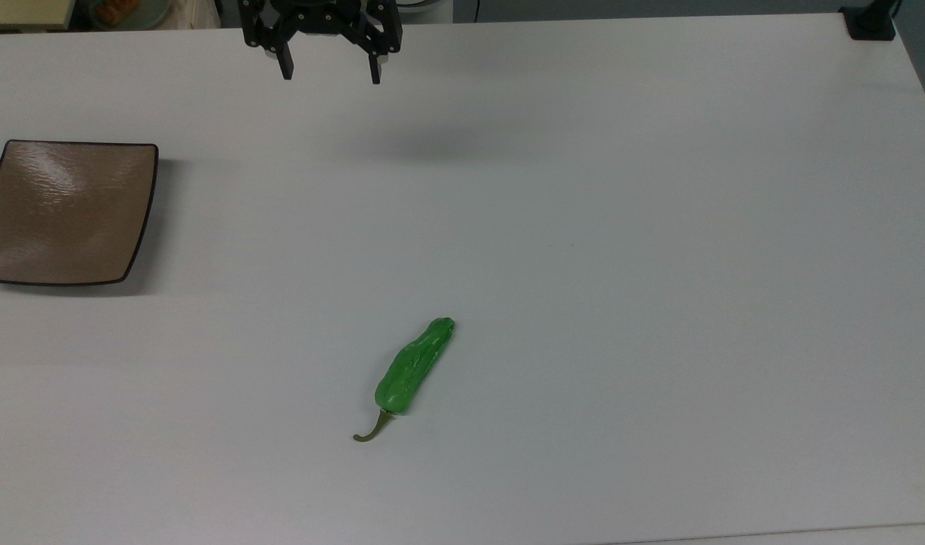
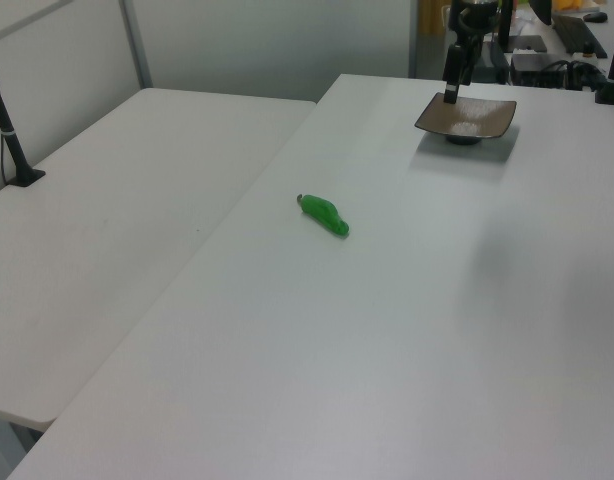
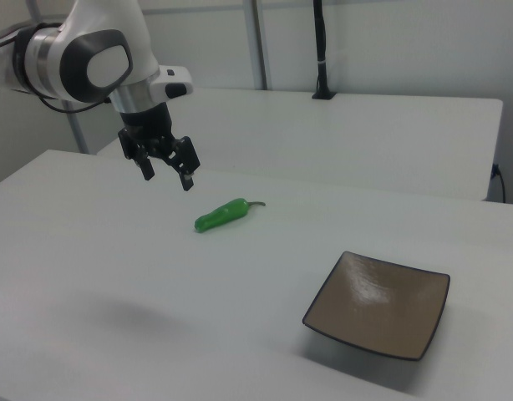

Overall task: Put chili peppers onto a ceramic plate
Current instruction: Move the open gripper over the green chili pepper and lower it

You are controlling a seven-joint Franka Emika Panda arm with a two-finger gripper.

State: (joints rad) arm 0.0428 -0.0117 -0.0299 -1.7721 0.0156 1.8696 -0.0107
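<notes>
Chili pepper (image 1: 415,368) lies flat on the white table (image 1: 659,265), well apart from the claw (image 1: 331,76) and untouched; in the top view it sits below the claw and slightly to the top view's right of it, blunt tip pointing up-right, curved olive stem (image 1: 373,430) pointing down-left. Claw hangs above the table at the top edge of the top view, fingers spread wide with nothing between them; its shadow falls on the table just below it. In the right view the claw (image 3: 166,176) hovers to the right view's left of the pepper (image 3: 222,215) and higher. Ceramic plate (image 1: 61,212), square, glossy brown with dark rim, sits bare on the table, to the top view's left of the claw and lower, apart from both claw and pepper
</notes>
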